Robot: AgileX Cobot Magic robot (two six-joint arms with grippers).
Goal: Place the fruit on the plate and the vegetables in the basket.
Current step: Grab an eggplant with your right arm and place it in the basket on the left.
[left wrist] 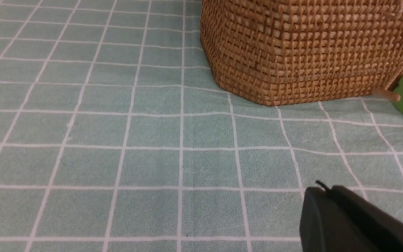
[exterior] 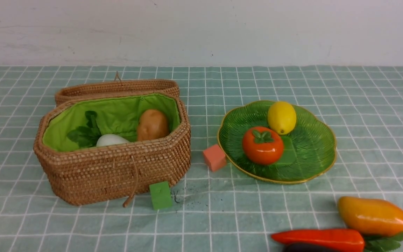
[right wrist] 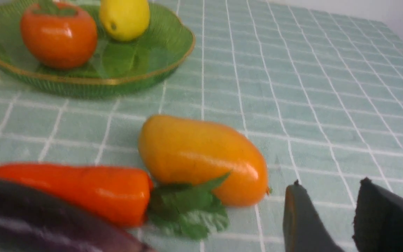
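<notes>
- Green glass plate (exterior: 310,154) on the checked cloth holds the lemon (exterior: 281,117) and the persimmon (exterior: 262,145), close together.
- The basket (exterior: 112,168) sits well apart, on the robot's left, with its lid folded back. The potato (exterior: 152,124) and the white radish (exterior: 111,140) lie inside it.
- Three things lie on the cloth on the robot's right: the mango (exterior: 374,217), the carrot (exterior: 322,238) and the eggplant (exterior: 306,247). The carrot's leaves touch the mango. The eggplant is cut off at the picture's edge, so I can't tell how it lies.
- The right gripper (right wrist: 331,183) hangs in the air, short of the mango. Its two fingers are apart and nothing is between them.
- The left gripper (left wrist: 322,196) is above bare cloth well in front of the basket, pinched closed with nothing in it.
- I think the mango goes next. It is shiny and rounded, so it could slip out if the fingers pinch near its end.
- The fingers could catch the carrot's leaves too and drag the carrot along.
- The plate is shallow. A mango let go too high could bump the lemon or persimmon and roll one over the rim.
- A pink block (exterior: 214,157) sits just beside the plate. A low swing could knock it.
</notes>
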